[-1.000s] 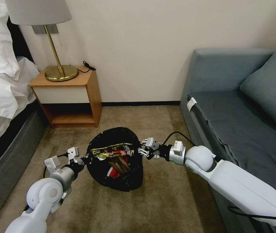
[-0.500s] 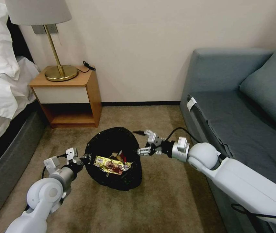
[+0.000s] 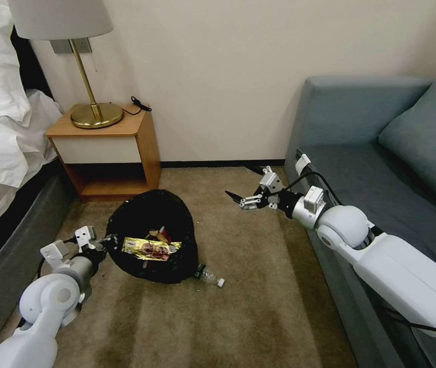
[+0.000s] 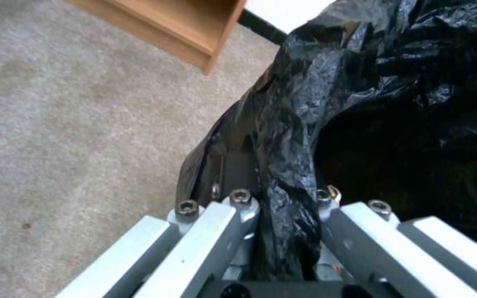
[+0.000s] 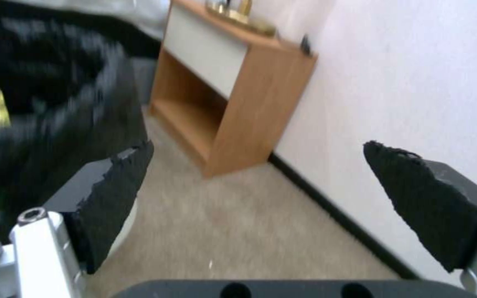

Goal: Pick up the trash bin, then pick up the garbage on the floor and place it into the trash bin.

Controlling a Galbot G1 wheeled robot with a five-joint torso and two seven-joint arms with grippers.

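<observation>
The left gripper is pinching the trash bin by its black-bagged rim at the bin's 9 o'clock edge, jaws closed on the plastic. A gold wrapper is lying inside, long axis running 9 to 3. The small bottle is lying on the carpet touching the bin at 4 o'clock, cap pointing toward 4. The right gripper is hanging at the bin's 2 o'clock, jaws spread wide, holding nothing.
</observation>
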